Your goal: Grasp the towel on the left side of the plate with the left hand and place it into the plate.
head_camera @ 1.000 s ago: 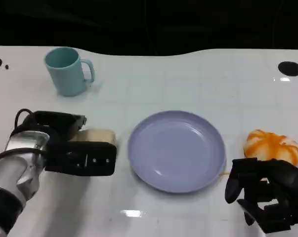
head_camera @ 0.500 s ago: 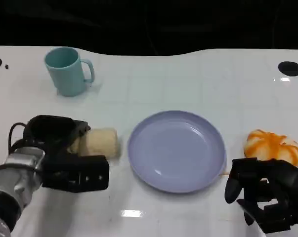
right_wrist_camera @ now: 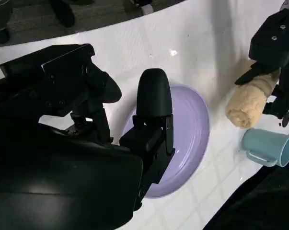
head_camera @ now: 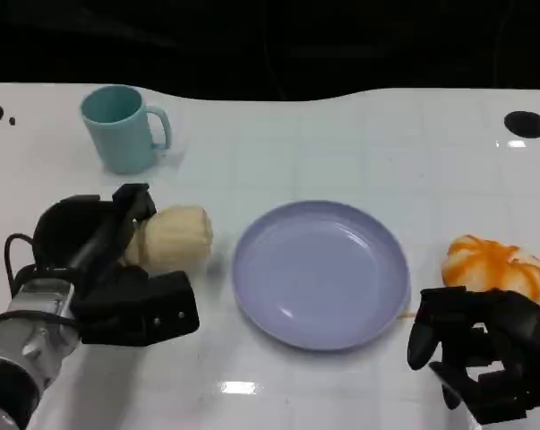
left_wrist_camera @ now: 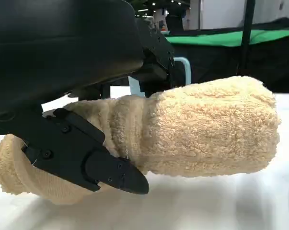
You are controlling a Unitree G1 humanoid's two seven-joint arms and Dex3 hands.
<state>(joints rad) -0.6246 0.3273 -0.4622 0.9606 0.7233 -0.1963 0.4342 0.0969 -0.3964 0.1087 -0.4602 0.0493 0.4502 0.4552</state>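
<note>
A rolled cream towel (head_camera: 175, 237) lies left of the lilac plate (head_camera: 319, 273), and my left hand (head_camera: 108, 269) grips its near end. In the left wrist view the black fingers (left_wrist_camera: 86, 158) wrap the towel (left_wrist_camera: 206, 129), which hangs just above the white table with its free end toward the plate. The plate has nothing on it. My right hand (head_camera: 480, 354) hovers above the table's near right with its fingers apart and nothing in them. The right wrist view shows its fingers (right_wrist_camera: 154, 100) over the plate (right_wrist_camera: 194, 129), with the towel (right_wrist_camera: 247, 98) beyond.
A teal mug (head_camera: 122, 128) stands at the back left, behind the towel. An orange-and-white pumpkin-like object (head_camera: 493, 264) sits right of the plate, close to my right hand. Bare white table lies behind the plate.
My left hand has turned almost in place, its fingers closing round the towel. The towel has lifted slightly and moved a little left. The right hand has not moved.
</note>
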